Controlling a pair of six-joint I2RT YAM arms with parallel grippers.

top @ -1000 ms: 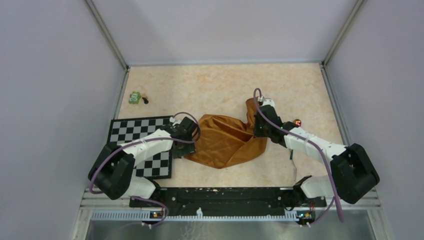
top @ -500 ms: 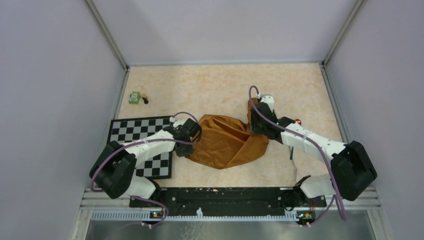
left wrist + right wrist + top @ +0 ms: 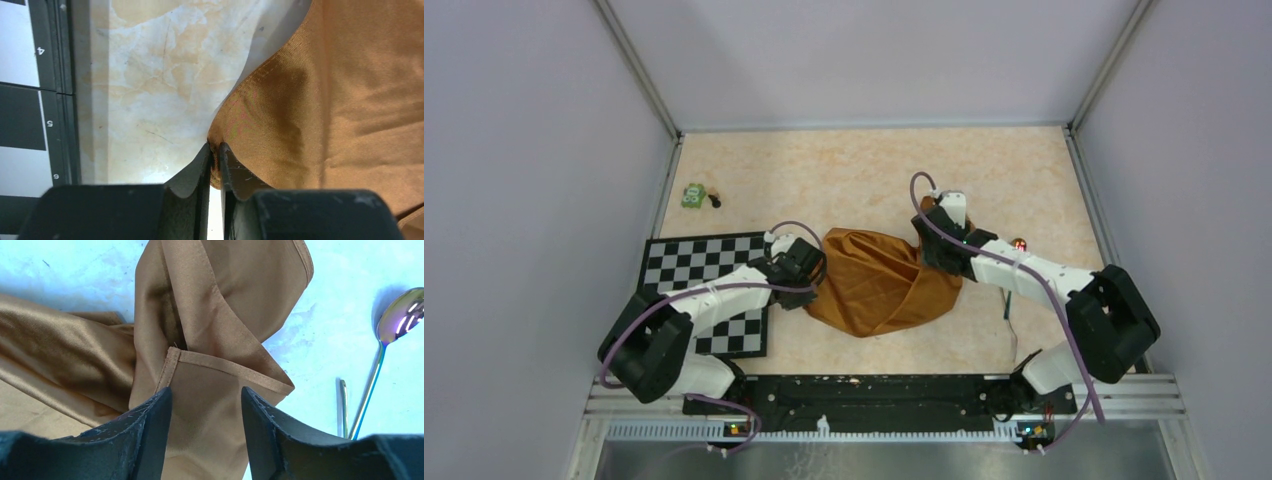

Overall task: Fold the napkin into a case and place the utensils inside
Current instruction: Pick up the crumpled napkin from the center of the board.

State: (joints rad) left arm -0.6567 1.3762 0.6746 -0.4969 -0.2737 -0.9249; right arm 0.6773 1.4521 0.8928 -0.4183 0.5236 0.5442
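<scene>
The rust-orange napkin (image 3: pixel 879 282) lies crumpled in a heap at the table's middle. My left gripper (image 3: pixel 812 268) is shut on its left edge; in the left wrist view the jaws pinch a fold of the napkin (image 3: pixel 320 100) at the gripper (image 3: pixel 214 148). My right gripper (image 3: pixel 929 235) is open above the napkin's twisted right end; in the right wrist view the gripper (image 3: pixel 206 395) straddles a hemmed corner of the napkin (image 3: pixel 220 315) without closing on it. An iridescent spoon (image 3: pixel 395 325) and another thin utensil (image 3: pixel 343 407) lie to the right of the cloth.
A black-and-white checkered mat (image 3: pixel 709 290) lies at the left under my left arm. A small green toy (image 3: pixel 693 196) sits at the far left near the wall. Utensil handles (image 3: pixel 1008 305) lie under my right arm. Enclosure walls ring the table.
My right gripper has opened above the napkin's right end. My left gripper has closed on its edge.
</scene>
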